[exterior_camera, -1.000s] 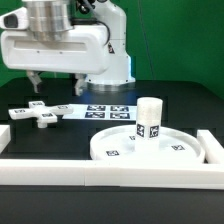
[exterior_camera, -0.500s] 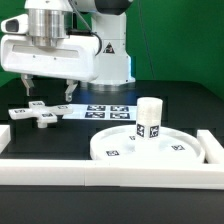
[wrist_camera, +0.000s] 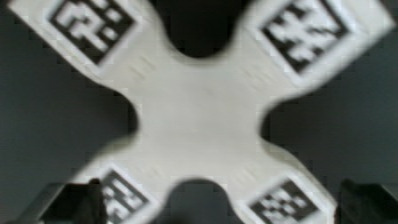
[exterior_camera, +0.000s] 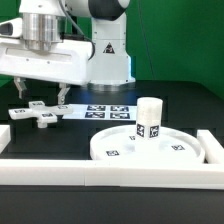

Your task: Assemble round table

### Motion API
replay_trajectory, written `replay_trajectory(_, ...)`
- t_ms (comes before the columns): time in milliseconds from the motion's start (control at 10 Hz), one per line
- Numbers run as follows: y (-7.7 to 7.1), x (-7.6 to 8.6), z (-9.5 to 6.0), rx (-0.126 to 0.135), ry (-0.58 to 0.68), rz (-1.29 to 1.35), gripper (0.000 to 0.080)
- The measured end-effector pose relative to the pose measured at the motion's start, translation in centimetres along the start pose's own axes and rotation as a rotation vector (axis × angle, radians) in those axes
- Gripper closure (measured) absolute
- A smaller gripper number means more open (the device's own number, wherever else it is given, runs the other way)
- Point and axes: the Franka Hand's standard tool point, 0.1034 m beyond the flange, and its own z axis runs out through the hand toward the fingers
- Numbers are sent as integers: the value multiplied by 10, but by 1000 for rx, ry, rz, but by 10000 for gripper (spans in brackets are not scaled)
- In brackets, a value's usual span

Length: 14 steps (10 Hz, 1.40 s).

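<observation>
Gripper (exterior_camera: 42, 97) spread wide above the cross-shaped foot (exterior_camera: 40, 114)
Nearest, toward the exterior view's right, the leg (exterior_camera: 148, 118) is seen upright on the round disc (exterior_camera: 120, 148). Farther back at the left, the foot is laid flat on the black tabletop (exterior_camera: 60, 136), framed by the gripper's parted fingers; nothing is pinched.

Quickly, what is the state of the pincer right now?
Pincer: open, holding nothing, above the cross-shaped foot.
</observation>
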Motion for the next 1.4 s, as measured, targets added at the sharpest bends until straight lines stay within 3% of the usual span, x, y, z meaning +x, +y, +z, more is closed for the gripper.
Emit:
replay_trajectory(200,8,-5,8,-14,-5,-22,150)
replay_trajectory(1400,-4,-6,13,-14,-13,-64,150)
